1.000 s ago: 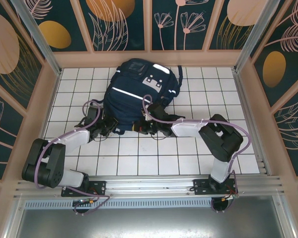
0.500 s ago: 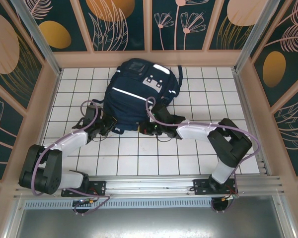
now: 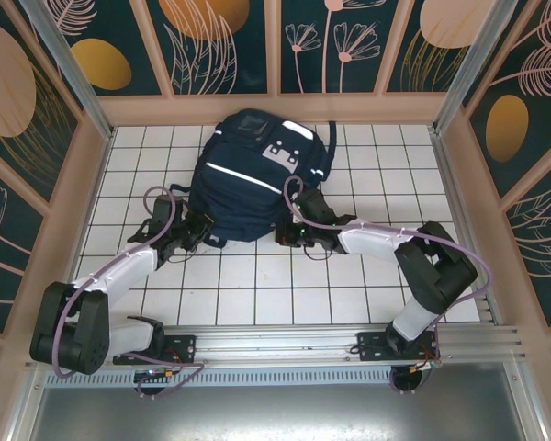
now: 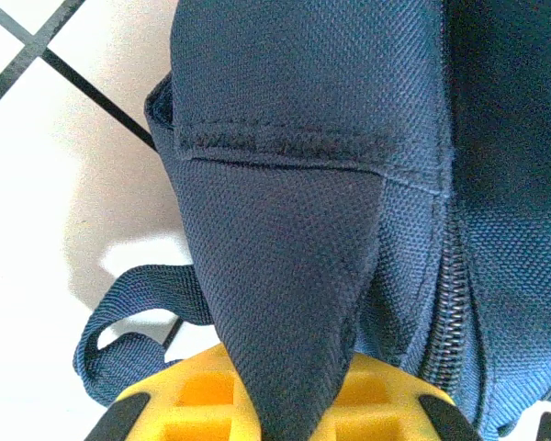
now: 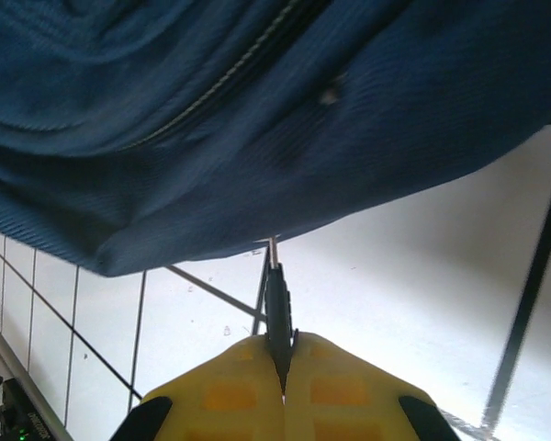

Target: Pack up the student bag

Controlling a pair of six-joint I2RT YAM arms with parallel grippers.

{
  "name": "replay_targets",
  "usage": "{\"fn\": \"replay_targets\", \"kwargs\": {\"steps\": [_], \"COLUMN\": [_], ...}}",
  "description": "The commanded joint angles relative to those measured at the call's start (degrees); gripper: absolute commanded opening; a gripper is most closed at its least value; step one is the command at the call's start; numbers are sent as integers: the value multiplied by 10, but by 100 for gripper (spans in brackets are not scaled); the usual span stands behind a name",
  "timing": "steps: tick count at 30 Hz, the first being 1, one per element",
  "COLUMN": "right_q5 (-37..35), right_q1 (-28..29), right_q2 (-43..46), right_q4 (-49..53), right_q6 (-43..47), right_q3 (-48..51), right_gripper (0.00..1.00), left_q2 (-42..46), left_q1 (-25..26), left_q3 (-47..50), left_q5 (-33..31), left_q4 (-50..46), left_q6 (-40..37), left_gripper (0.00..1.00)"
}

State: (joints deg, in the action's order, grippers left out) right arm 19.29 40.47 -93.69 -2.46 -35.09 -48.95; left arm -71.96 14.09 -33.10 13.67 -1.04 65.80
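Note:
The student bag (image 3: 253, 170), a big navy backpack with white stripes and a pale front patch, lies at the back middle of the white tiled table (image 3: 257, 294). My left gripper (image 3: 209, 237) is at its near left corner. In the left wrist view the left gripper (image 4: 289, 409) is shut on a pointed navy flap of the student bag (image 4: 303, 138), beside a zipper (image 4: 450, 312) and a strap loop (image 4: 119, 322). My right gripper (image 3: 287, 236) is at the bag's near right edge. There the right gripper (image 5: 283, 367) is shut on a thin dark zipper pull (image 5: 276, 308) hanging below the student bag (image 5: 211, 110).
Wooden-framed patterned walls (image 3: 92, 184) enclose the table on three sides. An aluminium rail (image 3: 275, 344) carrying both arm bases runs along the near edge. Bare tiles lie between the bag and the rail.
The left gripper has barely moved. The right gripper has shifted to the right along the bag's near edge, and the bag has stayed where it was.

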Motion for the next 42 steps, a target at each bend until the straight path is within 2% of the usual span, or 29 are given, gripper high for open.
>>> {"fn": "replay_targets", "kwargs": {"steps": [1,7,13,42], "right_q5": [-24,-39,-29,-61], "right_q1": [-15,-24,-42,-88], "right_q2": [13,2,-4,-35], "right_q4": [29,45,42,110], "right_q6": [22,39,53,93], "right_q3": [-1,-15,-19,-85], "right_gripper": [0,0,0,0], "left_q2": [21,38,54,112], "left_q1": [-12,-16,-28,-31], "left_q3": [6,11,26,50], "left_q5": [-11,-14,14,60], "left_q4": [-8,-21,-19,-43], "left_q6": [-8,-16,-2,-7], "left_gripper": [0,0,0,0]}}
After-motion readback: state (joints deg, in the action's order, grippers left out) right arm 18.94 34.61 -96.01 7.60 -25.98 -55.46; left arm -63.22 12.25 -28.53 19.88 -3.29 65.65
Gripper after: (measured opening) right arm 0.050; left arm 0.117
